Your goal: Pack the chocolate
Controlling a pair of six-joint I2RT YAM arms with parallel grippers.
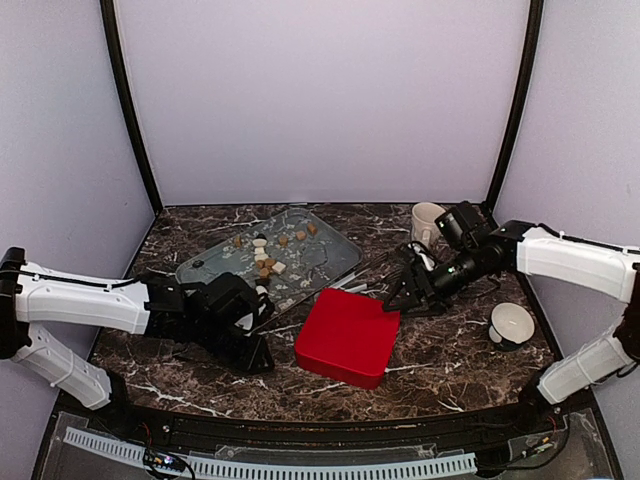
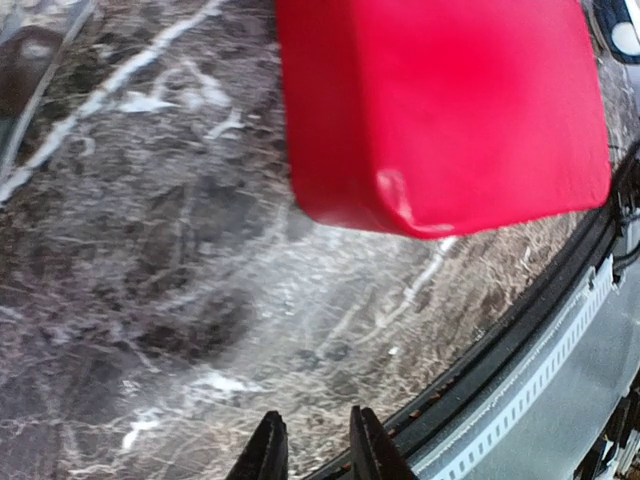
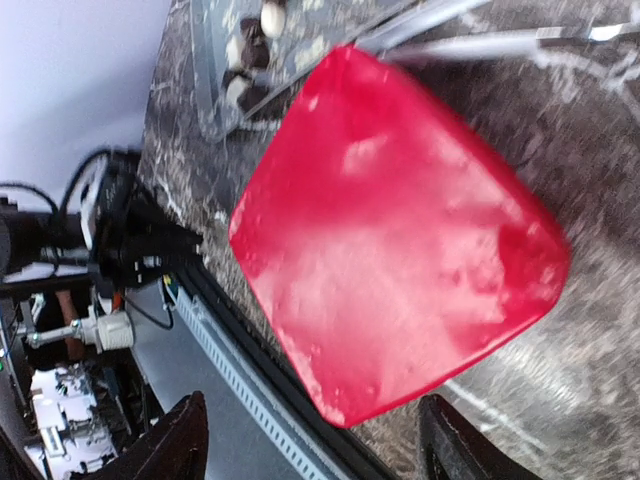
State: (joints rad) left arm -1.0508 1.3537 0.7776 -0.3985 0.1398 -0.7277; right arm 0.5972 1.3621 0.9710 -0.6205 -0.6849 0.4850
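The chocolate [image 1: 268, 258] is a scatter of small dark, tan and white lumps lying in a clear tray [image 1: 330, 250] at the back left; a few chocolate lumps [image 3: 250, 60] also show in the right wrist view. A red box [image 1: 347, 337] lies flat on the marble in the middle, and shows in the left wrist view [image 2: 440, 110] and the right wrist view [image 3: 400, 230]. My left gripper [image 1: 258, 352] sits low, just left of the box, its jaws [image 2: 312, 425] a narrow gap apart with nothing between them. At the box's far right corner, my right gripper [image 1: 400, 300] stands wide open [image 3: 315, 445] and holds nothing.
A white mug [image 1: 428, 222] stands at the back right behind my right arm. A small white cup [image 1: 512, 323] sits at the right. Silvery metal bars [image 1: 372, 268] lie between the tray and the box. The table's black front rail [image 2: 520, 350] runs close to my left gripper.
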